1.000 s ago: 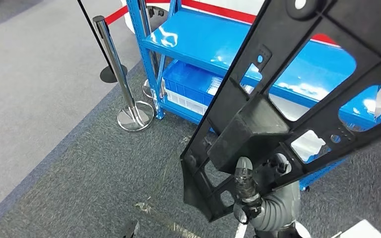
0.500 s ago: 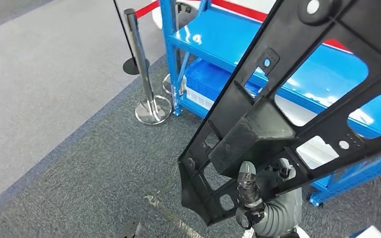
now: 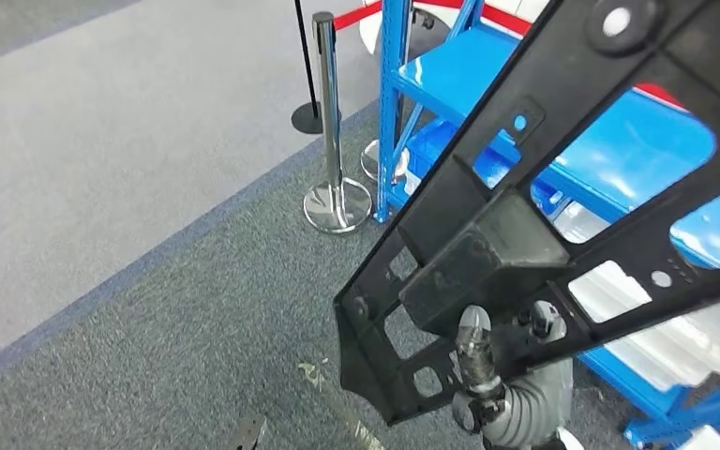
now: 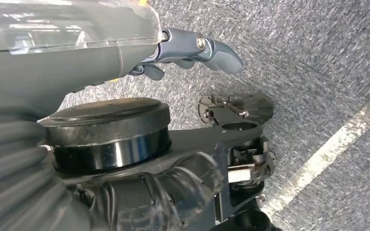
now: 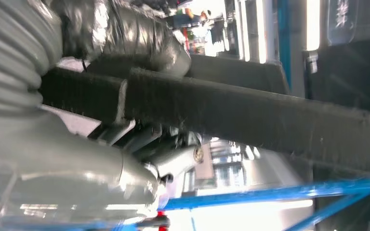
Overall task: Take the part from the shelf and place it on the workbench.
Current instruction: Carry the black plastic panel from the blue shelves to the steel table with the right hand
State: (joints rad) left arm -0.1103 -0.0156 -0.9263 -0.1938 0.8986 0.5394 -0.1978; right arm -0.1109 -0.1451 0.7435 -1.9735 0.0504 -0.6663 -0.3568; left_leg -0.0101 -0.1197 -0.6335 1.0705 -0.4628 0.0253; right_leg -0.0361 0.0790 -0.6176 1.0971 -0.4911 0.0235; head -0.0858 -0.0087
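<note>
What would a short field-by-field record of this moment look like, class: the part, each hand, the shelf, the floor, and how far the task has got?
Part: large black frame part, held up, off the shelf
Right hand: right hand grips the part from beneath
Left hand: left hand holds nothing, hanging over the carpet
Shelf: blue shelf behind the part, blue and white bins on its lower level
Floor: grey carpet; chrome stanchion beside the shelf
Task stage: part taken, not yet placed

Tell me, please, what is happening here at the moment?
The right robot hand grips a large black plastic frame part, holding it up in front of the head camera. The blue shelf stands just behind it, beside a chrome stanchion. The left robot hand hangs over the grey carpet, holding nothing.
</note>
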